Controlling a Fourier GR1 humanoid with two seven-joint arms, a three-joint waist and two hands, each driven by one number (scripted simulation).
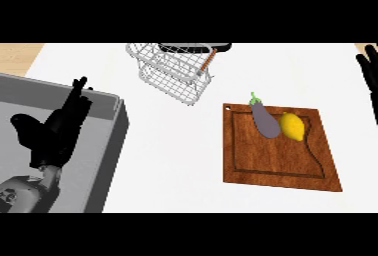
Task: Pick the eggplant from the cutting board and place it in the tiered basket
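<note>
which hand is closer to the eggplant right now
Right. The right hand rests open at the view's right edge, up and right of the eggplant. The left hand is far to its left, over the grey bin.

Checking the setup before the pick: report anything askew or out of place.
The tiered basket looks tilted on the counter. The eggplant lies on the cutting board against a lemon. Nothing looks spilled or damaged.
</note>
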